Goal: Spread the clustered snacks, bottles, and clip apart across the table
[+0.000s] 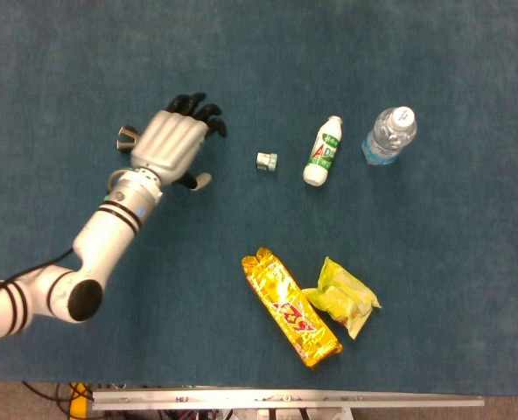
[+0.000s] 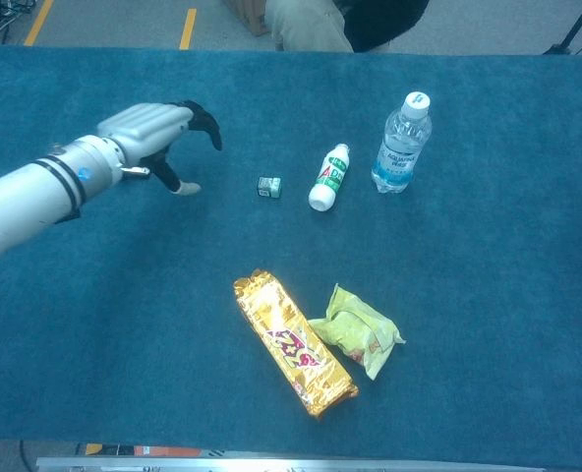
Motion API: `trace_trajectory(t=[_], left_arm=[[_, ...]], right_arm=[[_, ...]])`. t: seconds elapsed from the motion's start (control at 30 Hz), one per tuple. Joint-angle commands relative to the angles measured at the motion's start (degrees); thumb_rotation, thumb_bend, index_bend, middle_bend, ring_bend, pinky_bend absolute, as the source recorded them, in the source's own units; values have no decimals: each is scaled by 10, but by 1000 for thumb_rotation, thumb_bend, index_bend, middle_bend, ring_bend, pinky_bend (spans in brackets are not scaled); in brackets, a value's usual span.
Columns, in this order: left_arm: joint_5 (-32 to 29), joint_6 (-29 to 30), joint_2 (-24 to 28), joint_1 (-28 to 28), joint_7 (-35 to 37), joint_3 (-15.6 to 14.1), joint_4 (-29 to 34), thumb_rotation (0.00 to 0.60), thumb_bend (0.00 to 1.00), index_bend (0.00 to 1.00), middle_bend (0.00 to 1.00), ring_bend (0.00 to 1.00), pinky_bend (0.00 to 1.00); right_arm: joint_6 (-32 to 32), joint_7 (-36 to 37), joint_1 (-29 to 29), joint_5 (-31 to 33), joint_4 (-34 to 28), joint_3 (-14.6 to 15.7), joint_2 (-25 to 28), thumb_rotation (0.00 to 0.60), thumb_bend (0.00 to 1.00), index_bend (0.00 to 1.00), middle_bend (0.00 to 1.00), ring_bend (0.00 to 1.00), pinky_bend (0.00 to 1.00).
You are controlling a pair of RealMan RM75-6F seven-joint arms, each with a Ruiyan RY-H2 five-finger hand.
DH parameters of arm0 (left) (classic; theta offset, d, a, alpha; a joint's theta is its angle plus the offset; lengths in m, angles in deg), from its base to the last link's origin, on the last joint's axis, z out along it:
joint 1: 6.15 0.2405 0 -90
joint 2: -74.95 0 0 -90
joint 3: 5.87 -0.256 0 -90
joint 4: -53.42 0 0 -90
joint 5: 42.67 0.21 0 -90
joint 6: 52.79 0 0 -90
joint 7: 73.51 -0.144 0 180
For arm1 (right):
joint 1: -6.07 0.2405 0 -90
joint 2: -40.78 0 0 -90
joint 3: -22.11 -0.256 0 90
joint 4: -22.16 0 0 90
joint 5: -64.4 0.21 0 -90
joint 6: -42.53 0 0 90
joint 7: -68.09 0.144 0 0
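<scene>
A table covered in dark teal carpet-like cloth (image 1: 84,52) fills both views. Over its left half reaches the robot's left arm, a white and grey jointed limb with black bands (image 1: 101,241), running up from the lower left corner of the head view. At its end the left hand (image 1: 170,147), silver-backed with black fingers (image 1: 208,114), hovers palm down with the fingers spread apart and slightly curled, holding nothing; in the chest view its pale thumb tip (image 2: 187,188) points down close to the cloth. The right hand shows in neither view.

The long gold foil snack bar with red lettering (image 1: 291,306) lies flat near the front edge, slanted from upper left to lower right. Touching its right side is the crumpled yellow-green snack packet (image 1: 345,297), so these two are together. The clear plastic water bottle with a white cap and blue label (image 1: 388,136) stands upright in the chest view at the far right of the row. Just left of it, apart from it, the small white drink bottle with a green and red label (image 1: 324,152) lies on its side. Further left, apart from the white bottle, sits the small green and silver clip (image 1: 267,161), the nearest object in front of the left hand, with a gap of bare cloth between them. A small dark and metallic object (image 1: 126,136) lies on the cloth just behind the left hand; what it is cannot be told.
</scene>
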Motion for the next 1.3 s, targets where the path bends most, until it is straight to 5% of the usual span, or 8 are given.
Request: trace_trajectory(t=[0.03, 0.5, 1.3], left_arm=[[-19, -1, -23, -14, -20, 7, -11, 600, 220, 287, 156, 33, 73], [-81, 5, -103, -44, -68, 21, -87, 600, 220, 330, 174, 33, 73], [-138, 17, -165, -70, -113, 42, -113, 600, 252, 375, 189, 35, 73]], right_arm=[[-1, 7, -3, -5, 4, 1, -1, 600, 10, 294, 356, 285, 431], [-5, 52, -18, -15, 37, 0, -4, 600, 10, 294, 356, 285, 431], [0, 87, -38, -27, 51, -2, 2, 600, 10, 294, 356, 285, 431]])
